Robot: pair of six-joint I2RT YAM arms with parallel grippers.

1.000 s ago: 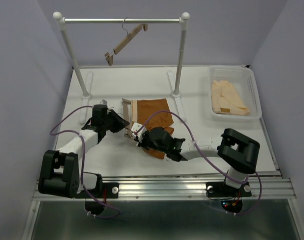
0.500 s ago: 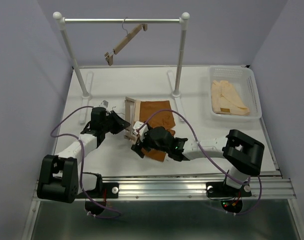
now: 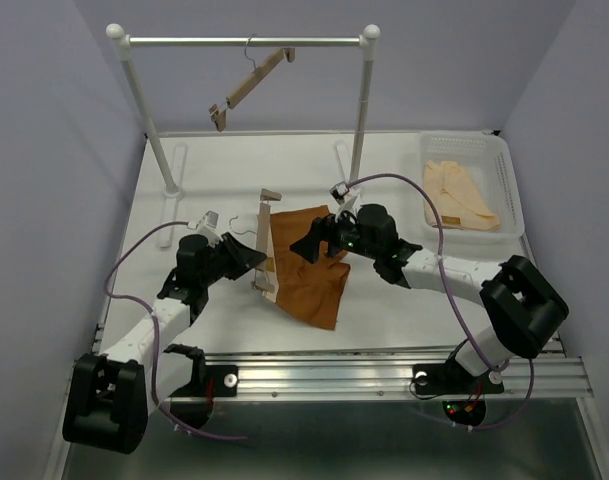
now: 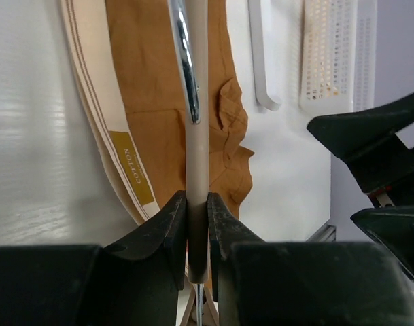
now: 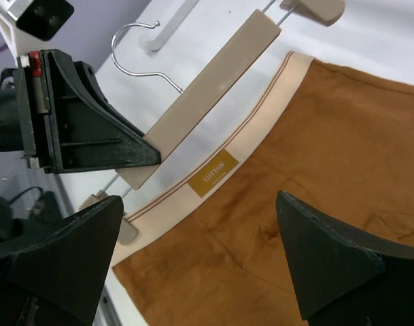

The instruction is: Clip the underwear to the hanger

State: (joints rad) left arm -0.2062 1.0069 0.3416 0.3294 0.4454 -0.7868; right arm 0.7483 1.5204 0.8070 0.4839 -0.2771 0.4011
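Note:
The rust-brown underwear (image 3: 314, 270) lies flat on the table, its beige waistband (image 5: 228, 157) running along the hanger (image 3: 263, 243). The pale wooden bar (image 5: 213, 94) has a wire hook (image 5: 134, 45) and a clip (image 5: 314, 8) at the far end. My left gripper (image 3: 252, 258) is shut on the bar (image 4: 196, 136) near its nearer end. The other clip (image 5: 122, 229) sits by the waistband's near corner; whether it grips cloth I cannot tell. My right gripper (image 5: 198, 204) hangs open above the brown cloth (image 5: 315, 176), holding nothing.
A second wooden hanger (image 3: 250, 84) hangs tilted on the white rack's rail (image 3: 204, 42) at the back. The rack's posts (image 3: 359, 120) stand behind the underwear. A white basket (image 3: 508, 180) at the back right holds a peach cloth (image 3: 458, 196).
My right gripper has opened and swung from the underwear's near left corner to its far right side. The hanger and underwear turned and shifted nearer. My left gripper kept its hold and drew back.

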